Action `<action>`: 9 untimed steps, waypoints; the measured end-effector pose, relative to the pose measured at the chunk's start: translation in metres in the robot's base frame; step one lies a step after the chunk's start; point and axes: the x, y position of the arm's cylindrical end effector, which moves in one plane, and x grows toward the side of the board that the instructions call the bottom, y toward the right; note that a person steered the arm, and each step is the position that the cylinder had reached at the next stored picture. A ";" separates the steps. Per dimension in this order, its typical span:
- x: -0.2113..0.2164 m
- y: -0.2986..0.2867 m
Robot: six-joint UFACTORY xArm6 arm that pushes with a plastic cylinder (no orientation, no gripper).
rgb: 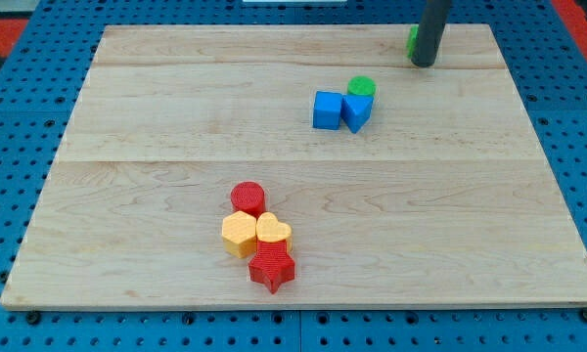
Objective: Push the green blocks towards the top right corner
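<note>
My tip [424, 64] stands near the view's top right, on the wooden board [157, 147]. A green block [412, 40] shows just left of the rod, mostly hidden behind it; its shape cannot be made out. A green cylinder [362, 87] sits left of and below the tip, touching the top of a blue block [357, 110]. A blue cube [327, 110] sits against that blue block's left side.
Near the view's bottom centre is a cluster: a red cylinder [248, 198], a yellow block [240, 234], a yellow heart [273, 231] and a red star [271, 267]. Blue pegboard [20, 117] surrounds the board.
</note>
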 end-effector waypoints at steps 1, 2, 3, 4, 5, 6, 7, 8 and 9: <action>0.054 -0.003; 0.118 -0.034; 0.130 -0.088; 0.122 -0.099; 0.121 -0.099; 0.120 -0.101; 0.118 -0.102; 0.119 -0.105; 0.115 -0.106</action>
